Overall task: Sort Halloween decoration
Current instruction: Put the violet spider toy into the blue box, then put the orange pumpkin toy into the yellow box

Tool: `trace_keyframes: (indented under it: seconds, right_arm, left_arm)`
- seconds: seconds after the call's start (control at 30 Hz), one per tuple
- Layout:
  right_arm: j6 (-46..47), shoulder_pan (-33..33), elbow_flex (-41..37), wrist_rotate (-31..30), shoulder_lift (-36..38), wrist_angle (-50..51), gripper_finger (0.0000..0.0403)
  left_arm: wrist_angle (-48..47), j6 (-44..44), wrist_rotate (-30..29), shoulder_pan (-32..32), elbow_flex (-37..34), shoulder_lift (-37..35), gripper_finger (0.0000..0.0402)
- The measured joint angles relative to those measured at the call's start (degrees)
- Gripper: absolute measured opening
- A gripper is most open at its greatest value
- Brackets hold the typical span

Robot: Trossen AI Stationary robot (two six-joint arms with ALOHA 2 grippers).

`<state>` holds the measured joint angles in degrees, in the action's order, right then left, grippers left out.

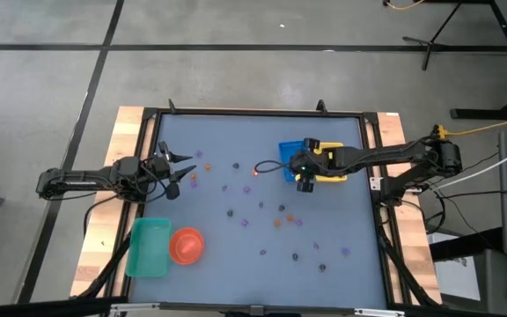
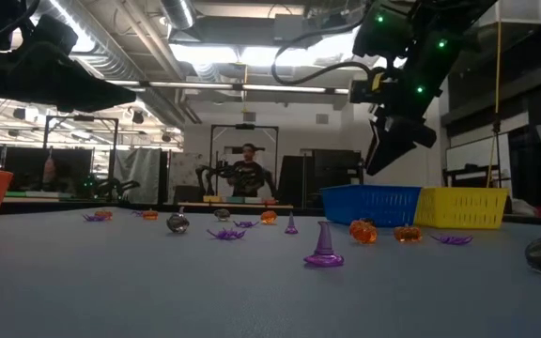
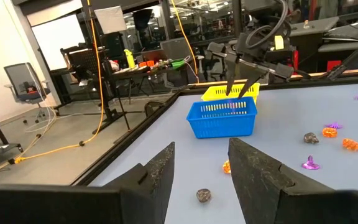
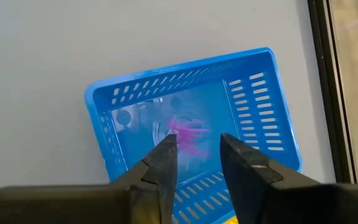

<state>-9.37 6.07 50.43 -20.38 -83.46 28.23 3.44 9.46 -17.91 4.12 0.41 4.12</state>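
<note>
Left arm waits at the table's left side; left gripper (image 1: pixel 176 170) hangs with fingers parted, nothing between them. Green tray (image 1: pixel 148 247) and orange bowl (image 1: pixel 186 246) sit near the front left corner. No sorted piece is visible in either.

Decorations (image 1: pixel 278 221) lie scattered across mid-table, orange, purple and dark, mostly well apart from each other. In the low view a purple cone piece (image 2: pixel 324 246) stands upright nearest the camera.

Right gripper (image 4: pixel 196 158) hovers directly over the blue tray (image 4: pixel 107 93), fingers slightly apart with nothing between them. A purple piece (image 4: pixel 189 135) lies on the tray floor below the tips. Judgement: this is a drop into blue, at or just past release.

To do it well: open fully before lifting, rise straight up to clear the tray wall, then go for the nearest purple piece. Each piece is tiny, so the fingers should straddle one alone, not two.

Hard to make out:
- Whether the purple piece is fully free of the fingers; it looks clear.
- Grey shapes beside it in the tray; pieces or reflections, cannot tell.
- Yellow tray (image 1: pixel 333 162) is mostly covered by the right arm from above; contents unseen.
- Piece shapes at overhead scale.
</note>
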Motion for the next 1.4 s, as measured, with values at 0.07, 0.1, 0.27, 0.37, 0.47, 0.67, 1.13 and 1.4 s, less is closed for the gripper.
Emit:
trace_keyframes:
  seconds: [0.07, 0.1, 0.27, 0.37, 0.47, 0.67, 1.13, 1.4]
  right_arm:
    - [0.0, 0.0, 0.0, 0.0, 0.0, 0.0, 0.0144]
    - [0.0, 0.0, 0.0, 0.0, -0.01, -0.02, 0.0153]
    - [0.0, 0.0, 0.0, 0.0, 0.0, -0.02, 0.0197]
    - [0.01, 0.0, 0.0, 0.0, -0.02, -0.16, 0.0213]
    - [0.01, -0.11, 1.1, 0.12, -0.04, 1.04, 0.022]
    - [7.2, -0.11, 8.58, 6.63, -0.04, 5.91, 0.0214]
    - [12.51, -12.25, 14.16, 22.43, -0.04, 6.1, 0.0189]
    - [12.57, -20.25, 14.12, 17.17, -0.04, 6.83, 0.0172]
  left_arm:
    - [-0.01, 0.01, -0.01, -0.01, 0.01, -0.01, 0.0137]
    - [-0.01, 0.02, -0.01, -0.01, 0.0, 0.0, 0.0137]
    - [-0.02, 0.0, -0.02, -0.02, 0.0, -0.02, 0.0137]
    - [-0.02, 0.0, -0.01, -0.01, 0.0, 0.0, 0.0137]
    - [-0.02, 0.0, 0.0, -0.02, 0.0, -0.01, 0.0137]
    - [-0.02, 0.0, 0.0, 0.0, 0.0, 0.0, 0.0137]
    - [-0.06, 0.01, 0.0, 0.0, 0.02, 0.0, 0.0137]
    - [-0.07, 0.0, 0.0, -0.01, 0.0, -0.02, 0.0137]
